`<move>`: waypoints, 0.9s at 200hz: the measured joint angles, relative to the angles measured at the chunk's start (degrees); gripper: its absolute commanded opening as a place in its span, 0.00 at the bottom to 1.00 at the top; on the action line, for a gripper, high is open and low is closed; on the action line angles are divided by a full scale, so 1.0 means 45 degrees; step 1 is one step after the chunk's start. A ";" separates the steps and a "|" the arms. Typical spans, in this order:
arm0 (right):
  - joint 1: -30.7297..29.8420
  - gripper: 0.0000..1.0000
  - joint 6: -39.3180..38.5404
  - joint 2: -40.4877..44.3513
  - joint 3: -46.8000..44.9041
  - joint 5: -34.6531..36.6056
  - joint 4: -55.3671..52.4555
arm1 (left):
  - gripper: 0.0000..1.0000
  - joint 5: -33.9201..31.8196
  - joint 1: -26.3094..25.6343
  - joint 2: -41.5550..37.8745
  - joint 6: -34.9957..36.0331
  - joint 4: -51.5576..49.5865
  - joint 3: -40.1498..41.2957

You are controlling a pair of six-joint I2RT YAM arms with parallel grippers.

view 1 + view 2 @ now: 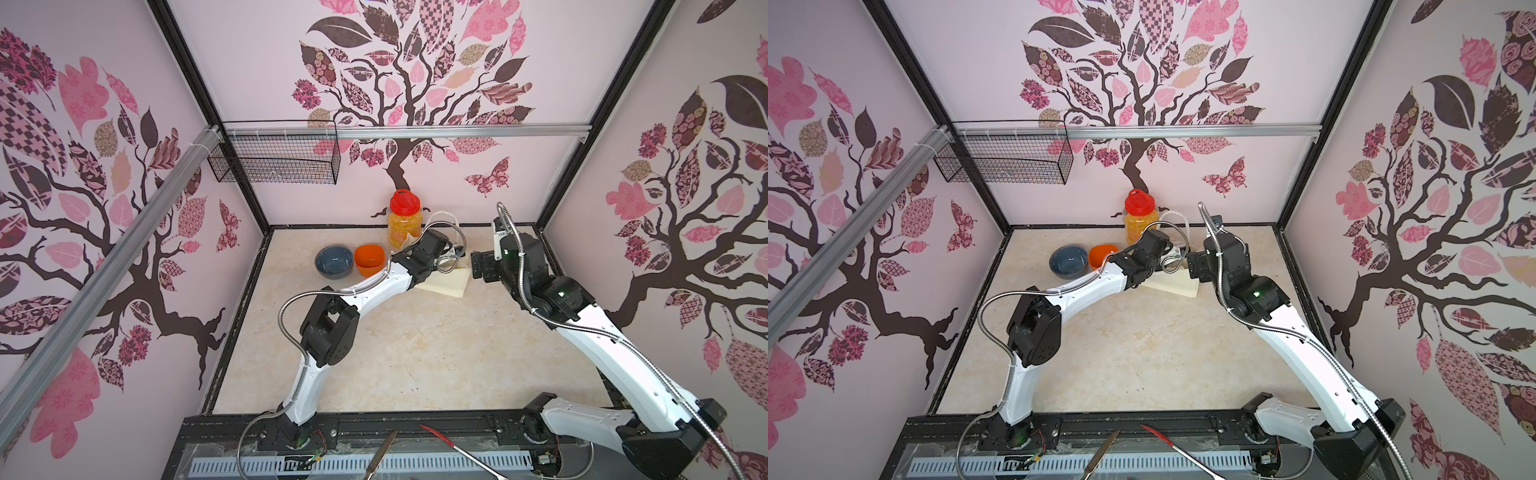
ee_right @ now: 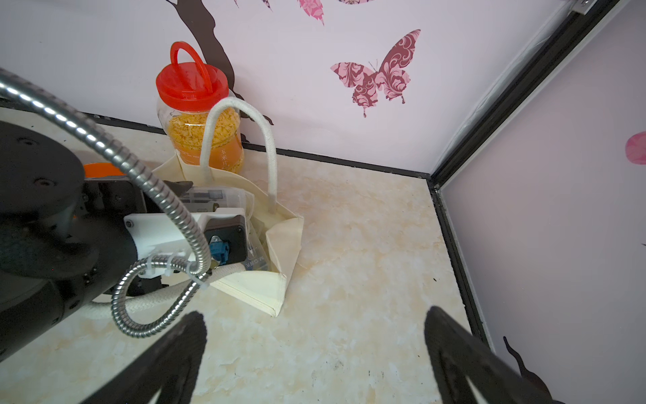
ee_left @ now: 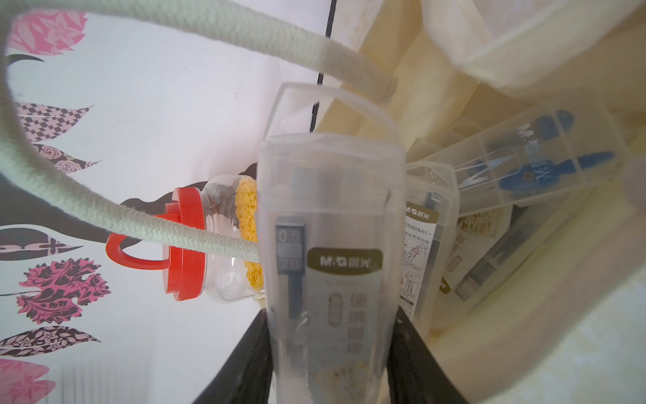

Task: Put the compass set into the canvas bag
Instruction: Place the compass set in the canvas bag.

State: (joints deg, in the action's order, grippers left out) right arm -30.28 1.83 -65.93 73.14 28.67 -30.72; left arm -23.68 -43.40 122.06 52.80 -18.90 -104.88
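1. Left fingers [image 3: 244, 356] pinch compass set [image 3: 332, 217], a clear case, at bag [image 2: 283, 245] mouth.
2. More cases [image 3: 430, 245] lie inside bag.
3. Right fingers [image 2: 451, 342] spread, empty, at bag's 3 o'clock, above worktop [image 2: 349, 245].
4. Jar [image 2: 223, 140] stands at bag's 11 o'clock.

You have matt woven cloth on the canvas bag [image 2: 285, 252], clear smooth plastic on the compass set [image 3: 332, 245], and glossy marbling on the desk [image 2: 367, 245].
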 measured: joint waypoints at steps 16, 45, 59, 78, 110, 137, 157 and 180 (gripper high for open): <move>0.0000 1.00 0.0049 0.0000 0.0000 -0.0034 -0.0005 | 0.46 0.0010 0.0000 0.0000 -0.0005 0.0000 0.0000; 0.0000 1.00 0.0175 -0.0005 0.0000 -0.0087 -0.0005 | 0.56 0.0194 0.0000 0.0000 -0.0107 -0.0039 0.0000; 0.0000 1.00 0.0219 -0.0019 0.0000 -0.0141 0.0000 | 0.58 0.0277 0.0000 0.0000 -0.0209 -0.0073 0.0000; 0.0000 1.00 0.0287 -0.0073 0.0000 -0.0287 0.0000 | 0.60 0.0398 0.0000 -0.0015 -0.0335 -0.0126 0.0000; 0.0000 1.00 0.0379 -0.0087 0.0000 -0.0379 0.0000 | 0.63 0.0486 0.0000 -0.0024 -0.0437 -0.0136 0.0000; 0.0000 1.00 0.0427 -0.0083 -0.0005 -0.0413 0.0000 | 0.63 0.0476 0.0000 -0.0073 -0.0510 -0.0155 0.0000; 0.0000 1.00 0.0466 -0.0083 -0.0005 -0.0413 0.0000 | 0.67 0.0447 0.0019 -0.0092 -0.0801 -0.0160 -0.0029; 0.0000 1.00 0.0447 -0.0087 -0.0005 -0.0398 0.0024 | 0.68 0.0729 0.0209 -0.0117 -0.1758 -0.0777 -0.0627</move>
State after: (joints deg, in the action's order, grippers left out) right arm -30.28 3.84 -66.32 73.12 26.87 -30.61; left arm -20.40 -42.46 121.54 44.88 -22.39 -107.70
